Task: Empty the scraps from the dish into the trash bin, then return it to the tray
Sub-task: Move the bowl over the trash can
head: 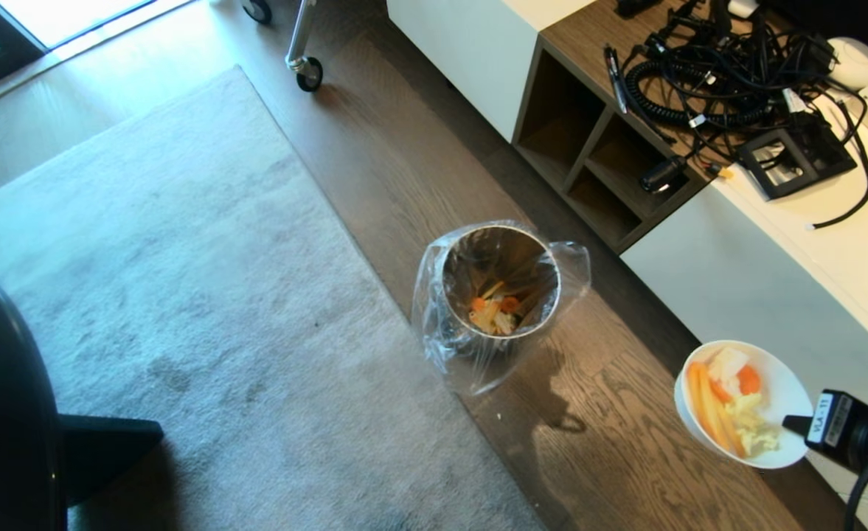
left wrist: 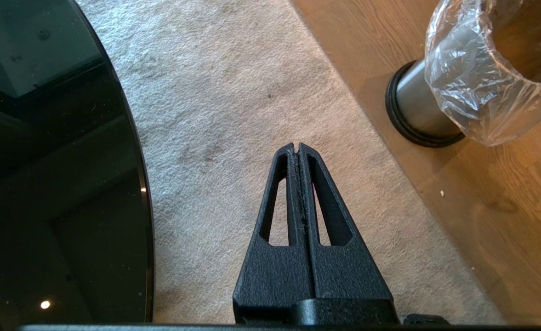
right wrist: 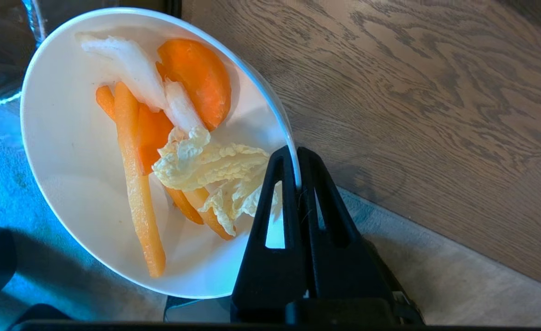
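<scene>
Loaded dish held off to the side of the bin!
Right hand [right wrist: 297, 184] pinches the glossy white round bowl's [head: 773, 383] rim; orange-and-yellow scraps [head: 728, 409] inside. Best carry it over the bagged shiny steel bin [head: 500, 284] before tipping. Left hand [left wrist: 297, 149] closed, empty.

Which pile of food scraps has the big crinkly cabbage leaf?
The pile in the glossy round white bowl held by the right gripper has the pale crinkly leaf. The scraps in the shiny steel trash bin show only small chunks and sticks.

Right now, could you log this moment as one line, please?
right gripper: shut on dish rim | scraps: in dish | trash bin: left of dish
</scene>
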Controlling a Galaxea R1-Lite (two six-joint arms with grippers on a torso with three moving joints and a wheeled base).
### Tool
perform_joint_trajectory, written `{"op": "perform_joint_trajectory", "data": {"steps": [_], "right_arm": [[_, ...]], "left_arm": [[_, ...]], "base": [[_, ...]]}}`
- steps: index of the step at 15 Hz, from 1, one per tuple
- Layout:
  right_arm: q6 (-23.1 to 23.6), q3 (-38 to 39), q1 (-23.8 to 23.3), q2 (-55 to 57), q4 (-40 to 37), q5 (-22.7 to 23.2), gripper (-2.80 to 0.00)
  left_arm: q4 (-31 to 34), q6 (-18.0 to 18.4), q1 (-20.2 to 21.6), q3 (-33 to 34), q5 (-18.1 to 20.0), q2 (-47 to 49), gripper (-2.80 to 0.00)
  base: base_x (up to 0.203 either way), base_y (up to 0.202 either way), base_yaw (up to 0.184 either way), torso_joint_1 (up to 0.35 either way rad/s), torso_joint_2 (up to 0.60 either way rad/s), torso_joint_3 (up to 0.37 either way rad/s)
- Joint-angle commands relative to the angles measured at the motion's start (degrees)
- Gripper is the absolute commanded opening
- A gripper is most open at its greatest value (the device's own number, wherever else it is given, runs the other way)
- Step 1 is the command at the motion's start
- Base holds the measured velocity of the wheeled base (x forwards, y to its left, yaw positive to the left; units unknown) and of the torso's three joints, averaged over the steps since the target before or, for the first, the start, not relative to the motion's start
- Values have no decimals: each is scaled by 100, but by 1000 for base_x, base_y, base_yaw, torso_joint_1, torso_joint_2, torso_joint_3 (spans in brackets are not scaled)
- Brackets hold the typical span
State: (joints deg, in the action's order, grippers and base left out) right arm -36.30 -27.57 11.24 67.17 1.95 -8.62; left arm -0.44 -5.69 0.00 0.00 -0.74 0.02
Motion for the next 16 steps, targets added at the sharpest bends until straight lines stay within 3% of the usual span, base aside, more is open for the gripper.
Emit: {"op": "perform_joint_trajectory", "data": {"steps": [1,4,8,12,14,16], "right_arm": [[9,-215,176,36,-2,-5,-280],[177,-691,723,227,-24,-15,-280],[1035,-1555,1085,1078,22,-102,-280],[1560,-2689,1526,2145,51,-929,-280],[2120,-3154,1758,2561,460,-1302,-280],[3017,-3241,1802,2725,1141,-1376,-280]], "left_arm": [[0,-2,0,0,-5,-2,-280],[0,-2,0,0,-5,-2,-280],[0,-2,0,0,-5,-2,-280],[0,-2,0,0,-5,-2,-280],[0,-2,0,0,-5,-2,-280],[0,-2,0,0,-5,-2,-280]], "base": [[0,0,0,0,0,0],[0,0,0,0,0,0],[0,0,0,0,0,0],[0,0,0,0,0,0],[0,0,0,0,0,0],[0,0,0,0,0,0]]}}
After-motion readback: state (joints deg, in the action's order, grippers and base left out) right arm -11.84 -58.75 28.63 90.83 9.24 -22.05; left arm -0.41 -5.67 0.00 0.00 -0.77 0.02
